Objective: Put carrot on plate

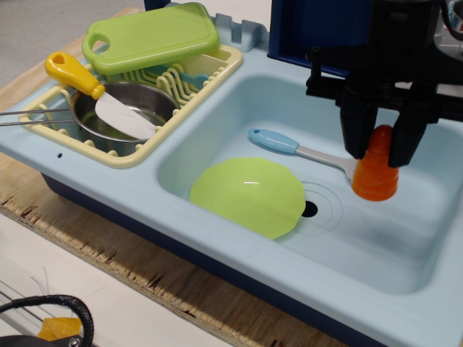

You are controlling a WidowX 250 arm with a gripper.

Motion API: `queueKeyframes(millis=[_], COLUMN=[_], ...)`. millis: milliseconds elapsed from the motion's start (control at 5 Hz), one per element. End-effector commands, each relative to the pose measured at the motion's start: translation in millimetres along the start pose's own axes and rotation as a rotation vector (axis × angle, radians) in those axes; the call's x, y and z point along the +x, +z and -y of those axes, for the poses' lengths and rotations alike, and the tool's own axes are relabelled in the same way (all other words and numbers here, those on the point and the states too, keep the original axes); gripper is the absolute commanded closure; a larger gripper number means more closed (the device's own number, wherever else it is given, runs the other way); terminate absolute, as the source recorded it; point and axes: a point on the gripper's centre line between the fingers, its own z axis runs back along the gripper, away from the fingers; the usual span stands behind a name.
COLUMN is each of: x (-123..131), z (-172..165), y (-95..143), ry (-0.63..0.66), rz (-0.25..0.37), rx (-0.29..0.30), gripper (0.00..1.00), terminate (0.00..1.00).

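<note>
The orange ridged carrot (375,173) hangs tip up between the two black fingers of my gripper (379,148), lifted clear of the sink floor at the right. My gripper is shut on it. The lime-green plate (248,195) lies on the floor of the light blue sink (405,267), down and to the left of the carrot, with nothing on it.
A blue-handled utensil (282,144) lies in the sink behind the plate, its metal end by the carrot. A drain hole (309,210) sits right of the plate. At left, a yellow rack (141,155) holds a steel pot (130,108), a yellow-handled knife (76,76) and a green cutting board (152,36).
</note>
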Motion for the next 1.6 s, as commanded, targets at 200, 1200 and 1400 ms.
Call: queueKeyframes(millis=[200, 1200, 1400], x=[5, -1, -2], z=[-44, -114, -116], y=[20, -16, -26], ry=[0.081, 0.187, 0.192], rz=[0.053, -0.014, -0.035], rx=[-0.027, -0.047, -0.054], gripper=[1.00, 1.00, 1.00], terminate=[0.00, 0.00, 0.00])
